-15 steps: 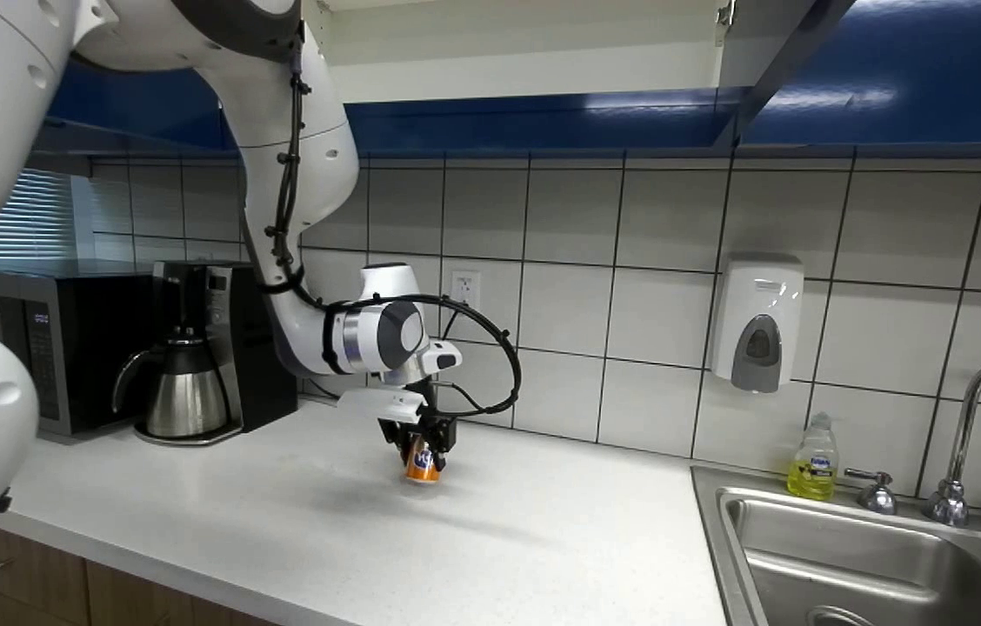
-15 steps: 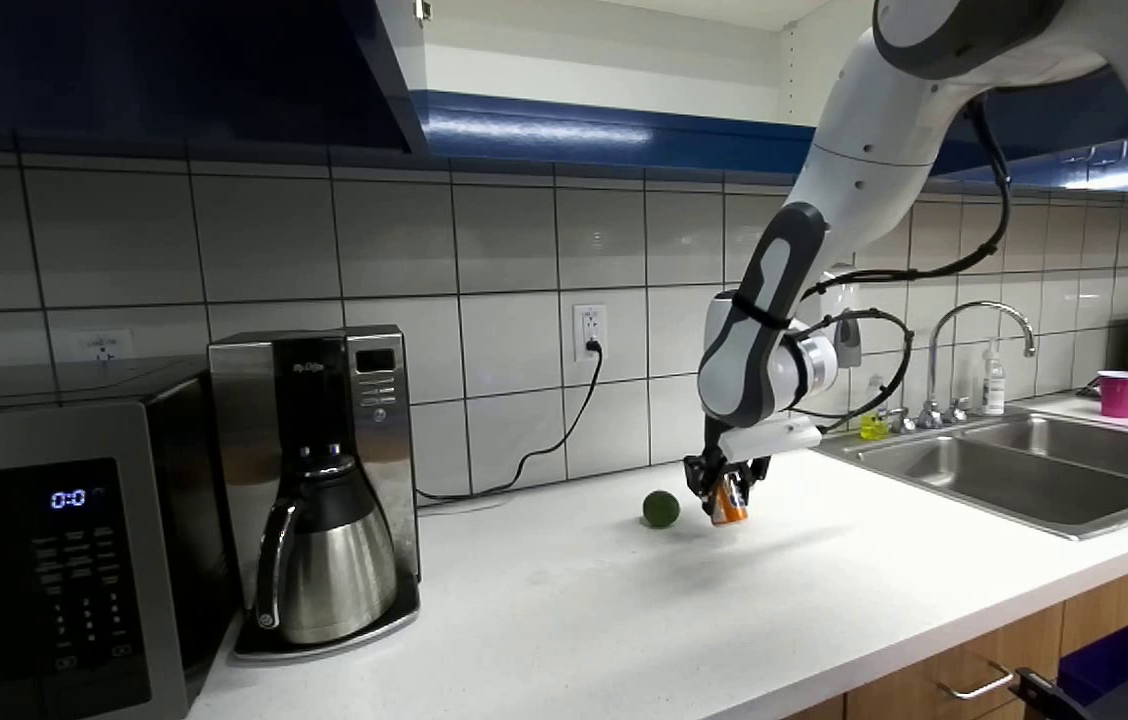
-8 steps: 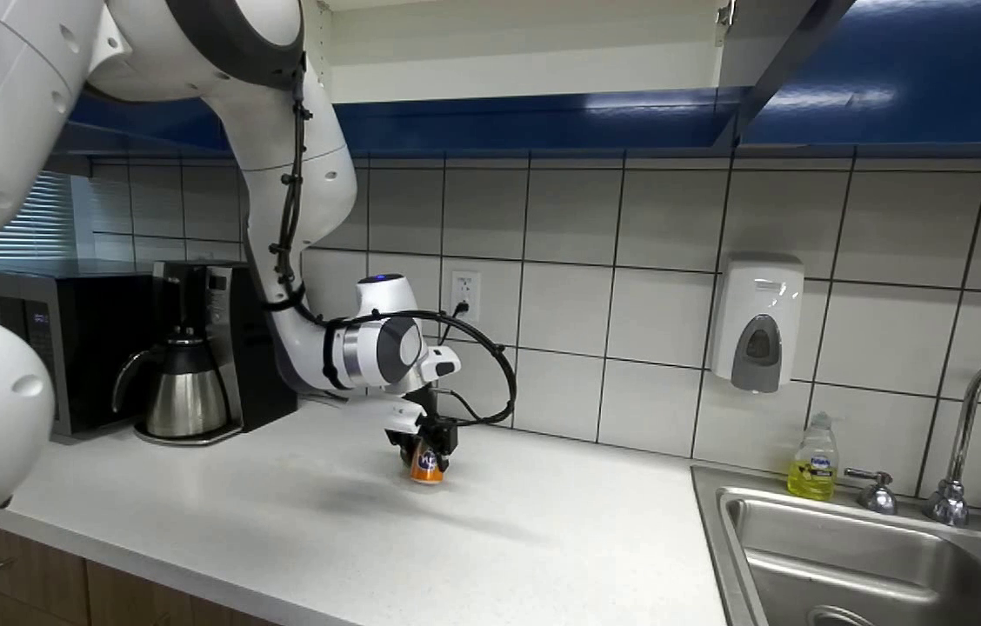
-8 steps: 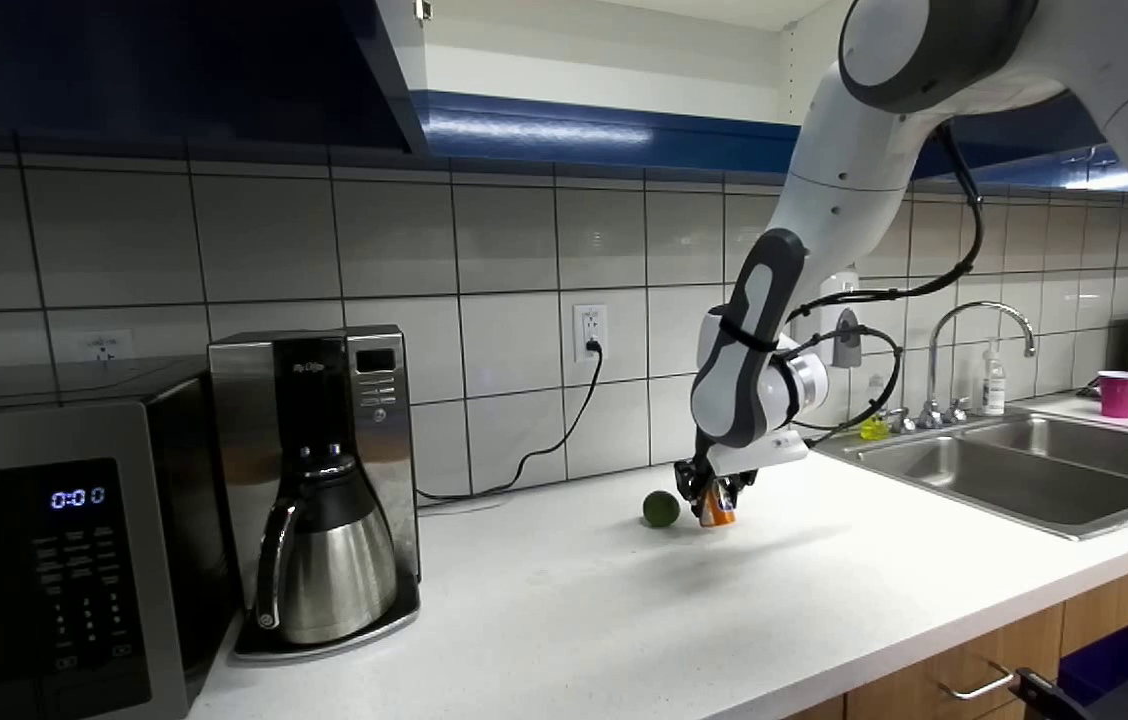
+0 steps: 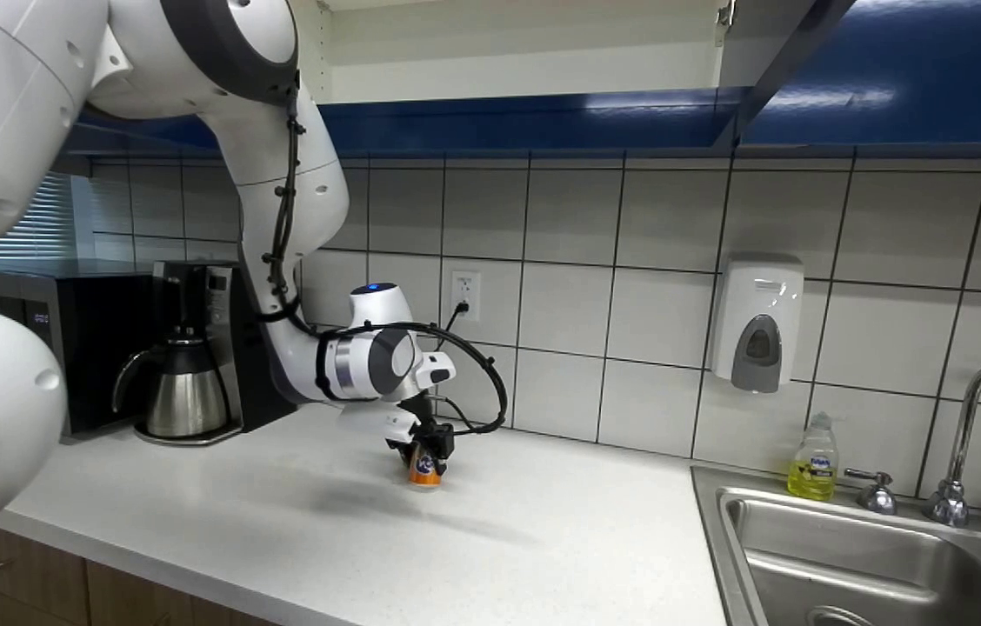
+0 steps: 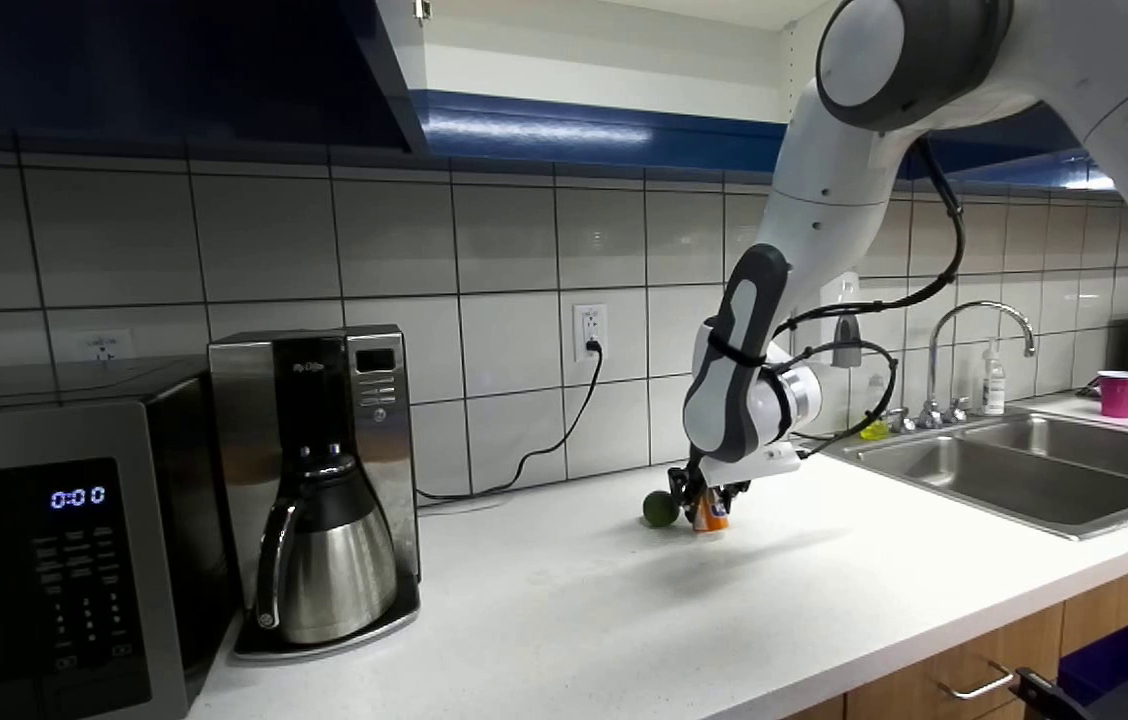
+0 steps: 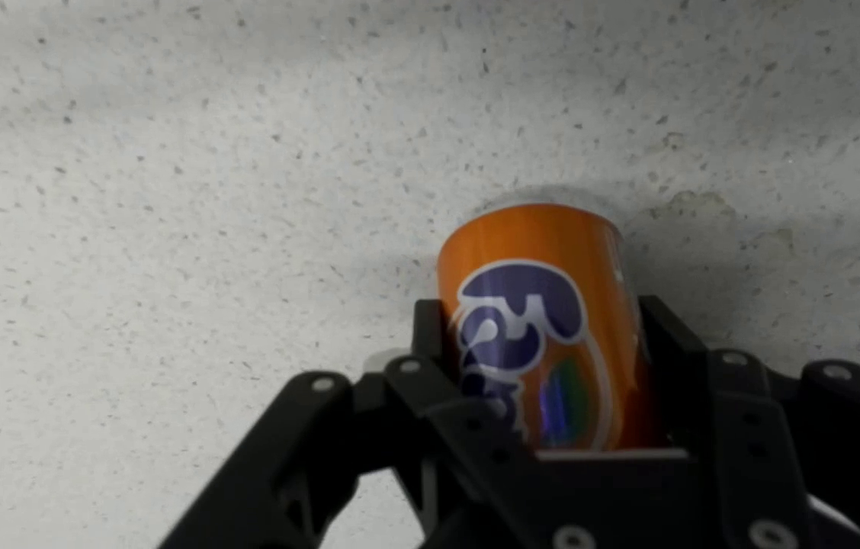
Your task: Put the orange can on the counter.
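Off-white worktop [image 5: 577,539] stretches to a steel sink [image 5: 720,548], cut off at the right in an exterior view. The end effector [image 7: 540,332] grips the orange can [image 7: 544,240] left of the sink, hiding its top; whether the base touches the worktop is hard to tell. Just left sits a dark green ball [image 6: 661,509].

White arm [image 5: 321,196], dark grey joint bands [image 5: 221,56], blue light [image 5: 376,287] glowing, black cable [image 5: 283,193], silvery screws [image 7: 323,384] on the black gripper [image 7: 543,328]!
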Robot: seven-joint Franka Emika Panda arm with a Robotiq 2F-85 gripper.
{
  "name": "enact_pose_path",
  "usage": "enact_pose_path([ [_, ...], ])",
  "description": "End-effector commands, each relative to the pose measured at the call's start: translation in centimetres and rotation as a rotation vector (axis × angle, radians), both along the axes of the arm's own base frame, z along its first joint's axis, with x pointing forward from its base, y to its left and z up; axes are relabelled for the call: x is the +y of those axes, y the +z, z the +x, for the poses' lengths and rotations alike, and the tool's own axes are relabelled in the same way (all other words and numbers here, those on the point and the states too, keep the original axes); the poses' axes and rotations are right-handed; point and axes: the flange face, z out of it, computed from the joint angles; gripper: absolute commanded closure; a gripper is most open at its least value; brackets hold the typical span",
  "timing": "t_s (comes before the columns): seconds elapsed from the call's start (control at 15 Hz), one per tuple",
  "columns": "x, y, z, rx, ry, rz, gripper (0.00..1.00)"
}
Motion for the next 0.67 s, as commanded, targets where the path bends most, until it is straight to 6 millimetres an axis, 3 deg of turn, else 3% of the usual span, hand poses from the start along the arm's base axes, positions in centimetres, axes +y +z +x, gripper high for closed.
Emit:
enact_pose_path([
  [0.0, 0.16, 0.05, -0.06, -0.021, -0.017, 0.000, 0.62],
  [0.2, 0.13, 0.02, -0.25, -0.014, -0.018, -0.006, 0.61],
  [0.27, 0.09, 0.05, -0.29, -0.013, -0.015, -0.011, 0.12],
  [0.47, 0.03, 0.16, -0.59, -0.010, -0.014, -0.015, 0.00],
  [0.6, 0.00, 0.39, -0.77, -0.010, -0.013, -0.013, 0.00],
])
